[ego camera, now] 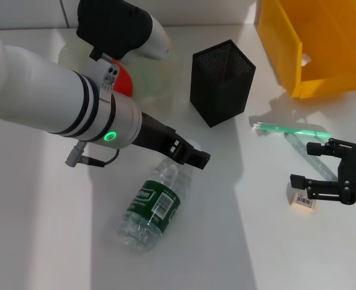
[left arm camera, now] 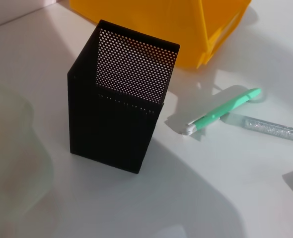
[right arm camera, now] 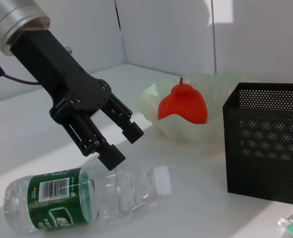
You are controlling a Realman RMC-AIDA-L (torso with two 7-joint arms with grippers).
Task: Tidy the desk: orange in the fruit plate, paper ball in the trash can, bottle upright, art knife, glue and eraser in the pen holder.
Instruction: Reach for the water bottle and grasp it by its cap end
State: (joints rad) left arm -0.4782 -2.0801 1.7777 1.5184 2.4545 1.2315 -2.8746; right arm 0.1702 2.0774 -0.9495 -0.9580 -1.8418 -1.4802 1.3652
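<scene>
Where it lies flat, bottle [ego camera: 151, 207] just beneath spread left tool [ego camera: 193, 158].

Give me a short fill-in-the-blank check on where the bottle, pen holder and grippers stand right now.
1. The clear plastic bottle with the green label is lying on its ____.
2. The open left gripper hovers just above the bottle's ____ end.
3. The black mesh pen holder stands ____ on the white table.
4. The open right gripper hovers by the small ____.

Missing words: side; cap; upright; eraser
</scene>
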